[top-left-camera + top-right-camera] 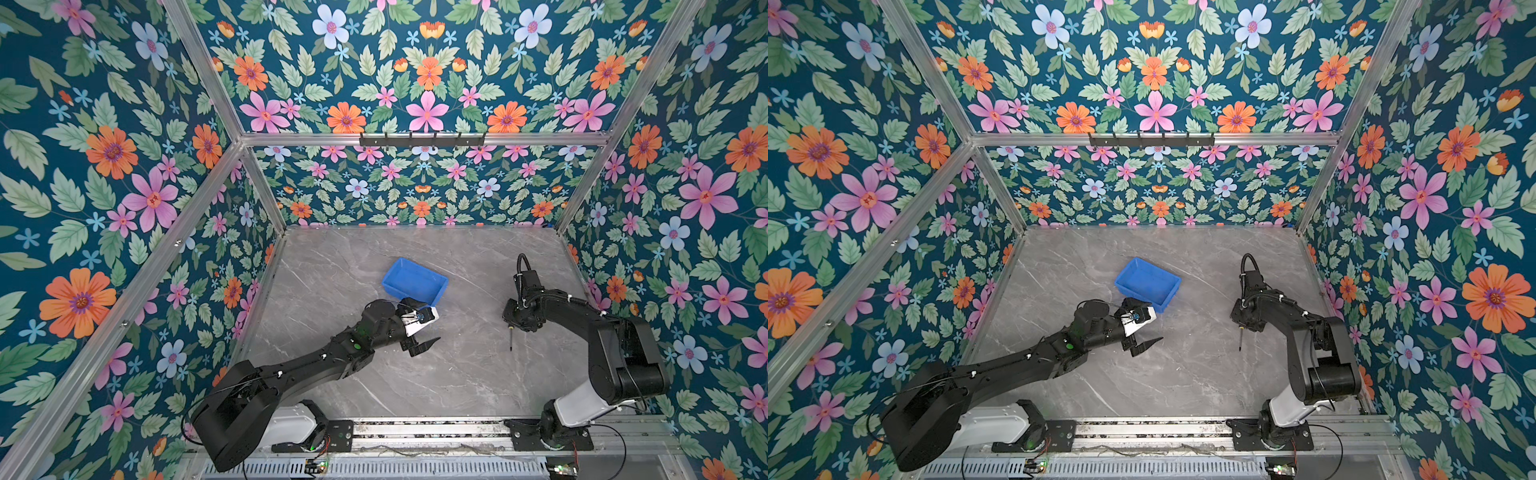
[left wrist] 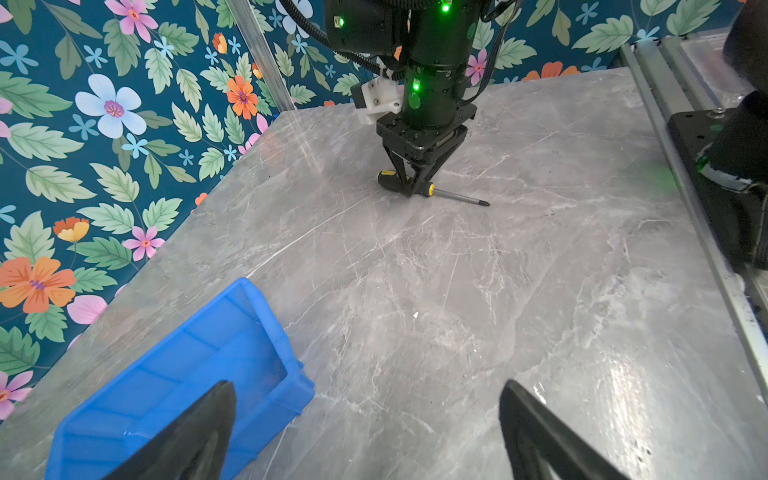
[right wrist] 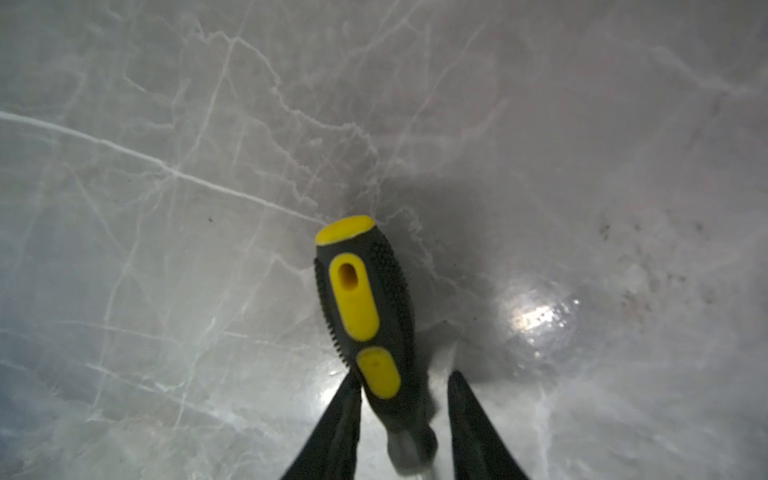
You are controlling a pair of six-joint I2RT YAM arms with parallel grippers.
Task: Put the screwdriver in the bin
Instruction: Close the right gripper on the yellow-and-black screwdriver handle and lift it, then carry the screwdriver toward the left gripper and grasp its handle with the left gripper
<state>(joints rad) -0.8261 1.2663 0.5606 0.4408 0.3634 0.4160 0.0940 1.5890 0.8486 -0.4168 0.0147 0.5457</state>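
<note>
Now, my right jaws point straight down and stand around the black and yellow handle of the screwdriver. In the right wrist view one finger touches the side of the handle. Between the other finger and the handle a thin gap shows, so I cannot tell if the grasp is already firm.

The screwdriver lies flat on the table, on its right part, outside the bin. In both top views only its thin shaft comes out from under my right wrist, and it points toward the front rail where my arms are mounted. The handle is hidden there.

My left jaws are released, with the fingers wide apart and nothing between them. They hang low over the table near its middle and face toward my right arm.

The bright blue bin stands on the table just behind them, turned at an angle to the table edges. In the left wrist view one left finger covers part of the bin's wall; whether it touches, I cannot tell. The bin and the screwdriver are well apart. Flowered walls stand around the table.
</note>
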